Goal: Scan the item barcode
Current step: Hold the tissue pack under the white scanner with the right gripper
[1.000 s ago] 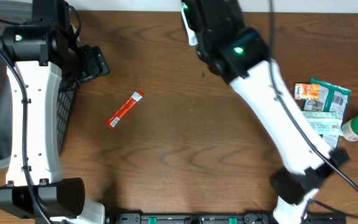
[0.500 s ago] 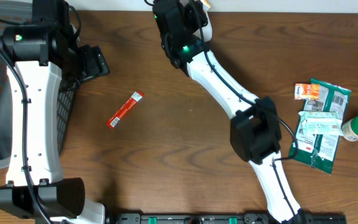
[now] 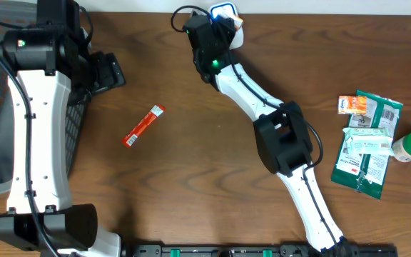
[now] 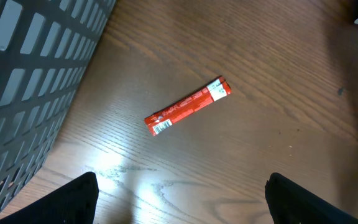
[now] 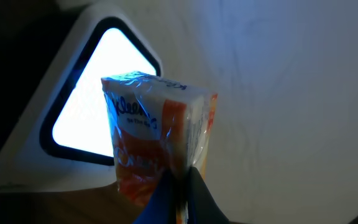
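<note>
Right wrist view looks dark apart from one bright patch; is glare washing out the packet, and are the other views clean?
Right wrist: the lit scanner window backlights the tissue packet, lettering partly readable, surroundings dim, right gripper blurred. Left wrist: a glare patch on the table, red sachet sharp. Overhead: even light, no glare.

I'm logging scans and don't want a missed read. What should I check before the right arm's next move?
1. Grip: right gripper shut on the tissue pack: ok.
2. Position: the pack sits in front of the lit scanner window: ok.
3. Barcode facing the window: cannot tell, that side is hidden.
4. Other arm: left gripper open and holding nothing: ok.
5. Next item: red stick packet lies flat, apart from the basket: ok.
</note>
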You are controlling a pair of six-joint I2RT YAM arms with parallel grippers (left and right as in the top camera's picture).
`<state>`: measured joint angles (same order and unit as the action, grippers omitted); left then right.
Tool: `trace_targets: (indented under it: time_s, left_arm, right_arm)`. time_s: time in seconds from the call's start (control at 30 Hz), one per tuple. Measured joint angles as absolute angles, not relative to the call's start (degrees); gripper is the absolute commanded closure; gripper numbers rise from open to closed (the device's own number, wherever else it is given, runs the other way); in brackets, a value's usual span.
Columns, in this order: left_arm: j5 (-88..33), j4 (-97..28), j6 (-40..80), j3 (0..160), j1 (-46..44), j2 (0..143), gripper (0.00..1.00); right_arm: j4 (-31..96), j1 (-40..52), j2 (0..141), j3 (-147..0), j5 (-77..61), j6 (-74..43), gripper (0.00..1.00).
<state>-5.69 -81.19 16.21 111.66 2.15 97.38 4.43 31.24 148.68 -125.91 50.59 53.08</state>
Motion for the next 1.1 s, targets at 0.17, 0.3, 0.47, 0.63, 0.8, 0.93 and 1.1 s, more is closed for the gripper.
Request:
trace_targets:
  time_s: [0.17,0.3,0.47,0.63,0.8,0.93,1.1]
  left_arm:
    - [-5.7,-81.2,16.2,111.7,2.2,97.4,0.14]
    - [-5.7,-81.2,16.2,111.7,2.2,97.4,0.14]
    - [-5.7,-81.2,16.2,111.7,2.2,97.4,0.14]
    - [-5.7,-81.2,16.2,111.7,2.2,97.4,0.13]
    - [-5.7,-81.2,16.2,111.7,2.2,97.4,0.14]
    - [-5.7,-81.2,16.2,111.7,2.2,97.4,0.14]
    - [-5.7,-81.2,16.2,111.7,2.2,97.4,0.14]
  right_arm:
    - [4.3,31.2,148.7,-125.9,49.9,53.3,0.99]
    - [5.2,31.1,148.7,-125.9,49.9,53.3,0.99]
    - [6.2,31.1,148.7,-125.9,49.9,52.4,0.99]
    - [5.9,31.0,148.7,-125.9,50.2,48.9,0.99]
    - [5.4,31.0,148.6,-125.9,53.6,46.3,0.99]
    - [11.5,31.1,147.0,-125.9,54.7,43.8,0.99]
    - [29.1,31.2,139.2,-125.7,54.3,33.4,0.99]
